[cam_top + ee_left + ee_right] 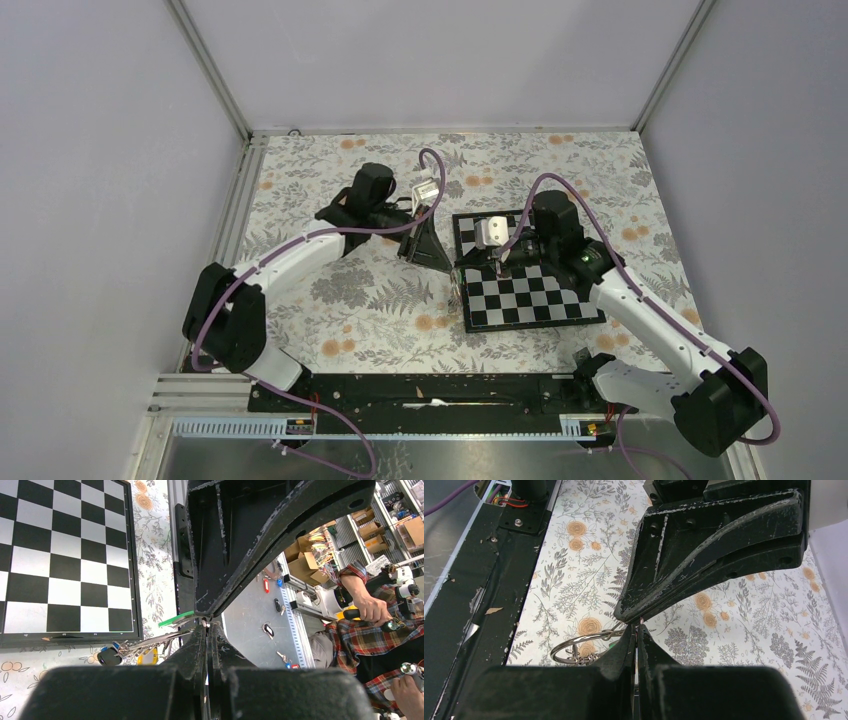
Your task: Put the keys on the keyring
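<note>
Your left fingers [207,626] and right fingers [637,626] are both pinched shut, meeting above the worktop [380,310] beside the chessboard [540,300]. The right ones pinch the one keyring [576,649], half hidden behind them. In the left wrist view it looks edge-on, slanting up-right. One green key [176,619] pokes out there; you cannot tell if the left ones hold it.

Black-and-white chequered chessboard [540,300], grey-orange floral table cover [370,300], silvery keyring [583,639], green key [176,619]
</note>
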Available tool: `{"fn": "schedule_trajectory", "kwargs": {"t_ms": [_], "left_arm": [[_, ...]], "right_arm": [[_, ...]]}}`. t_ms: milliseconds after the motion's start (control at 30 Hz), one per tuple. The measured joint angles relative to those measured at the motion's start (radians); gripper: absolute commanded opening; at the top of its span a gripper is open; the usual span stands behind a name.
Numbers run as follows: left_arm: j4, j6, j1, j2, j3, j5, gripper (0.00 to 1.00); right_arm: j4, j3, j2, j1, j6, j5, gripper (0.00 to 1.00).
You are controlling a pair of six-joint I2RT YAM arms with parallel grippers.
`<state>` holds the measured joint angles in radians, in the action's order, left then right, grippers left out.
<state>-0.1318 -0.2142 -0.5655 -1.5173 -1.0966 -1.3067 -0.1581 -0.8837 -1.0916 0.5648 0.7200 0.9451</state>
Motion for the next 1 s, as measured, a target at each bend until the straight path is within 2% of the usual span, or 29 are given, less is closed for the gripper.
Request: {"fn": "schedule_trajectory", "kwargs": {"t_ms": [367,533,733,900,1000], "left_arm": [[0.107,-0.078,0.0,0.017,0.05,-0.021,0.0],[0.289,-0.222,0.003,0.032,0.126,-0.023,0.0],[0.66,-0.53,0.021,0.039,0.23,-0.03,0.0],[0.789,-0.632,0.027,0.041,0.236,-0.05,0.0],[0.808,-0.637,0.028,0.051,0.236,-0.047,0.0]], "right_arm": [[0.061,0.027,-0.002,0.0,-0.017,0.027,0.0],[0.103,0.05,-0.002,0.0,-0.021,0.043,0.0],[0.156,0.061,0.002,0.0,-0.023,0.052,0.0],[0.19,0.063,0.015,-0.012,-0.032,0.07,0.0],[0.194,0.063,0.018,-0.025,-0.042,0.096,0.0]]}}
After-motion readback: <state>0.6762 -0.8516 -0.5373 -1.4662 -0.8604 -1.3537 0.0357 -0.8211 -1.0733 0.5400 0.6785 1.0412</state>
